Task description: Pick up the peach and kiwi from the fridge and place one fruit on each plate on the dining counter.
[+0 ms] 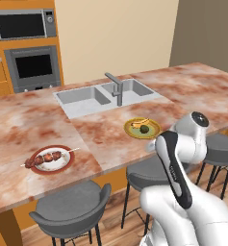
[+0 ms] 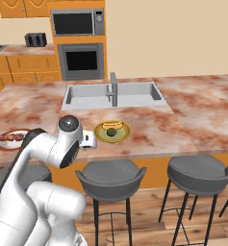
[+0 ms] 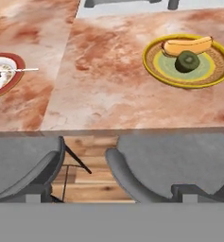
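Pinkish-red marbled dining counter carried the yellowish plate holding the olive-brown kiwi; right base view showed the red-rimmed plate with skewered meat, no peach; gripper spread wide, empty

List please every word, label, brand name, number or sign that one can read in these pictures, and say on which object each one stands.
No text can be read in any view.
The microwave has a control panel at its right side, but any marks on it are too small to read.
The oven, the yellowish plate and the red-rimmed plate show no writing.
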Motion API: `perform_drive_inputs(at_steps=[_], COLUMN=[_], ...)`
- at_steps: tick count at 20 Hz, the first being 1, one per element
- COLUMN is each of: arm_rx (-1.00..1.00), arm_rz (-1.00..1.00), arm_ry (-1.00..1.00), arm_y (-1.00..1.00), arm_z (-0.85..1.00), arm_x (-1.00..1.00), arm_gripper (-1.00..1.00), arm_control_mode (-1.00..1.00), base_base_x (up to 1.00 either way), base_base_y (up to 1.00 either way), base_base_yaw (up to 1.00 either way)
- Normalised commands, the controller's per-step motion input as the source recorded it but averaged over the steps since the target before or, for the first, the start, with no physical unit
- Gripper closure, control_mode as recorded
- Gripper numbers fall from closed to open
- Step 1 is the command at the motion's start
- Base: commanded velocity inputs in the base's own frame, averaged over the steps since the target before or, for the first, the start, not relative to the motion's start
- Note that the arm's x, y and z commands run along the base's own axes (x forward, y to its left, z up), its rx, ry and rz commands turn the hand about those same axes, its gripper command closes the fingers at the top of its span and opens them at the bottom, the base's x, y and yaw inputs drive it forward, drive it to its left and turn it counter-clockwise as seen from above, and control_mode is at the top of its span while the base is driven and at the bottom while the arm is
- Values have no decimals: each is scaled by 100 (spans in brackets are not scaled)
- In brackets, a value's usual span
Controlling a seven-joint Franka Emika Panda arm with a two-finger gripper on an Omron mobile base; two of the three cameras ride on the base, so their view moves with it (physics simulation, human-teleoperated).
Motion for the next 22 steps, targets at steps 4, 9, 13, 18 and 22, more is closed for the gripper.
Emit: perform_drive_inputs(at_steps=[4,9,13,18,22], arm_rx=[-21,-8,-4,-3,0], arm_rz=[5,2,0,0,0], arm_ry=[20,6,0,0,0], arm_y=[52,5,0,0,0], arm_z=[32,4,0,0,0], arm_x=[-36,-3,0,0,0], arm_gripper=[-100,-100,-100,-100,-100], arm_control_mode=[-100,-100,-100,100,100], base_base_x=[0,0,0,-2,-42], base_base_y=[0,0,0,0,0], base_base_yaw=[0,0,0,0,20])
